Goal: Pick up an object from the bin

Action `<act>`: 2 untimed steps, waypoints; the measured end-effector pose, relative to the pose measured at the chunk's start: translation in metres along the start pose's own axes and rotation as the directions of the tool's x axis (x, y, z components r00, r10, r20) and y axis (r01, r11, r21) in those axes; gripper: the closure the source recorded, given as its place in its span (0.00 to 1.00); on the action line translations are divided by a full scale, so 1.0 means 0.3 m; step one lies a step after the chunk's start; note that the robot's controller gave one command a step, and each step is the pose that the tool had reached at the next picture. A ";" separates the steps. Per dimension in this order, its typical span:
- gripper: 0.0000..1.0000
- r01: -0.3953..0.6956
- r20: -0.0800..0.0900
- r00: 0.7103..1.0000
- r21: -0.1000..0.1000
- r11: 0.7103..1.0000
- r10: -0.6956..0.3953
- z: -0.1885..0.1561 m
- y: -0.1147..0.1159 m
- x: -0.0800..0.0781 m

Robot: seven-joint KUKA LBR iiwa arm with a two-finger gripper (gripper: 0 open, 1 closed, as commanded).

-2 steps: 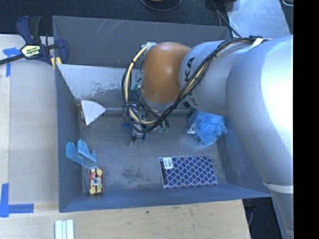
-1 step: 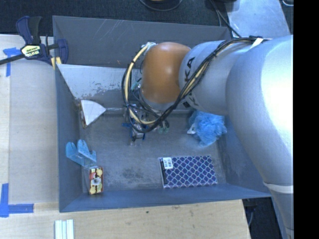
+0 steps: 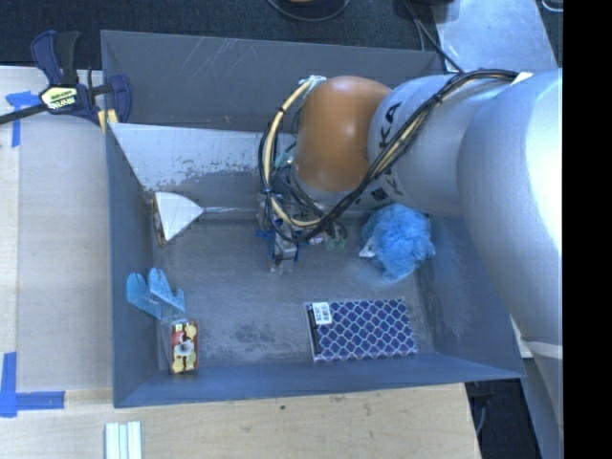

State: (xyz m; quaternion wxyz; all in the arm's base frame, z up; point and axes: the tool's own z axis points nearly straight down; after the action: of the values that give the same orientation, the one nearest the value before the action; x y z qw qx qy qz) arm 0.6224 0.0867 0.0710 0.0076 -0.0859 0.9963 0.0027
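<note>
My gripper (image 3: 280, 253) hangs below the orange wrist cover near the middle of the bin, its tip close to the bare bin floor. A fluffy light-blue puff (image 3: 400, 240) lies just to its right, partly under the arm. In front of it, toward the near wall, lies a flat dark-blue packet with a white lattice pattern (image 3: 363, 329). A small greenish thing (image 3: 337, 241) peeks out beside the gripper; I cannot make out what it is.
A white wedge-shaped piece (image 3: 174, 214) rests at the left wall. A light-blue plastic piece (image 3: 153, 293) and a small red-and-yellow toy (image 3: 183, 344) lie in the front left corner. The arm covers the bin's right back part.
</note>
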 end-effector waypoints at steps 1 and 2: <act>1.00 -0.031 0.000 1.000 -0.001 1.000 0.031 -0.002 -0.003 -0.010; 1.00 -0.031 0.000 1.000 -0.001 1.000 0.031 -0.001 -0.003 -0.010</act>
State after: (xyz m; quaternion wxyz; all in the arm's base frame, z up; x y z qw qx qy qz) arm 0.6256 0.0865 0.0715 0.0075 -0.0705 0.9975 0.0035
